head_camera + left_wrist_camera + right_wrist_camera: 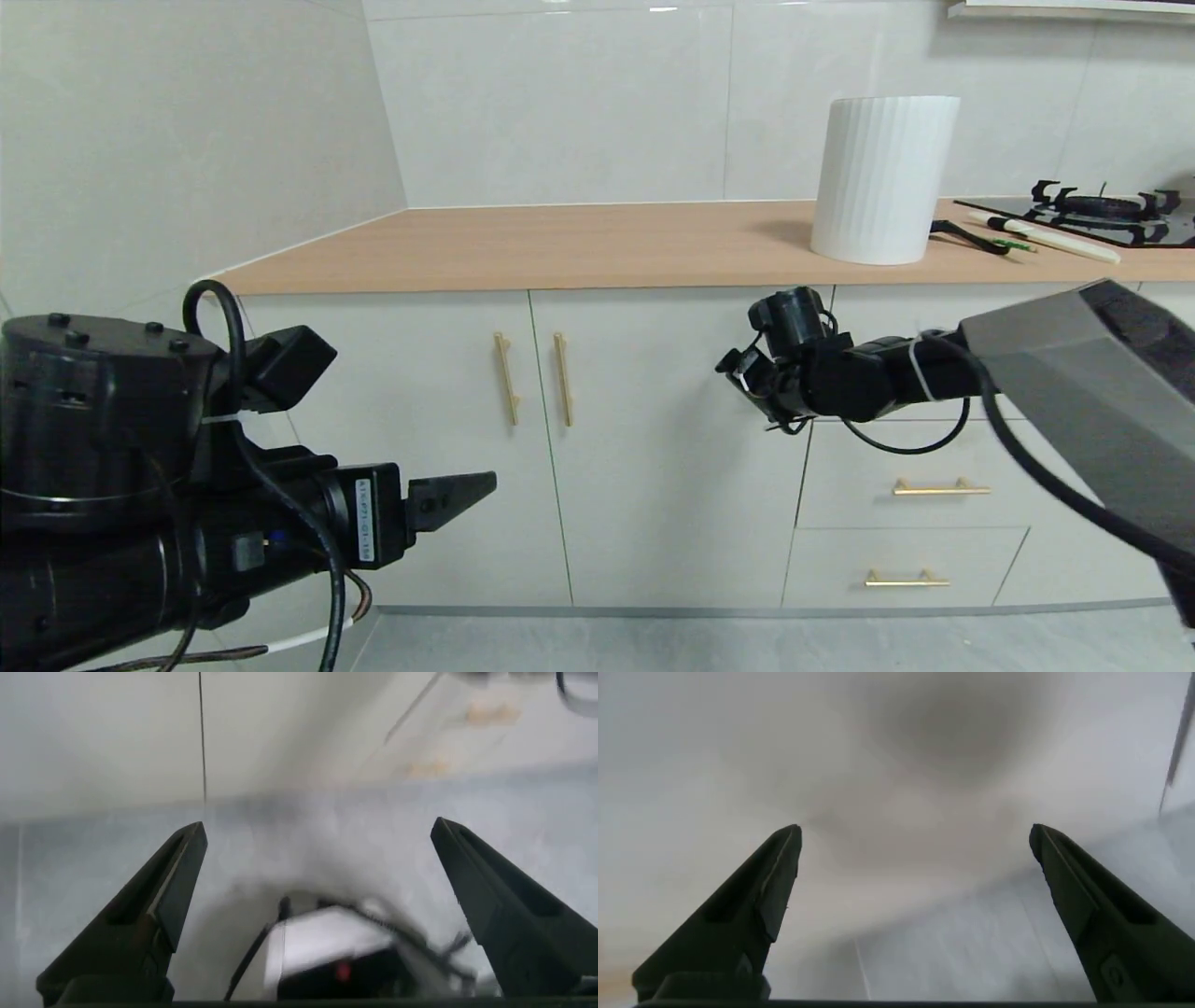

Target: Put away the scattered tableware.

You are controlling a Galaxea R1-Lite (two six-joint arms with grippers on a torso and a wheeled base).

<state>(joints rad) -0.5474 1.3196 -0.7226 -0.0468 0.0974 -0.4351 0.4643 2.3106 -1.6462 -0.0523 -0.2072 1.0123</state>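
Tableware: 2 utensils, a black-handled utensil (966, 238) and a cream utensil (1050, 240), lie on the wooden counter (560, 247) between the white ribbed container (882, 177) and the gas hob (1106, 210). The black one's end is just beside the container's base.

Left gripper (318, 829): low, before the cabinet doors (653, 448), jaws wide, nothing held.

Right gripper (915, 829): below the counter edge, jaws wide, nothing held.

The countertop (560, 247) looks matt wood, the ribbed white holder (882, 177) matt, wall tiles (560, 103) glossy, handles (507, 378) brassy metal.
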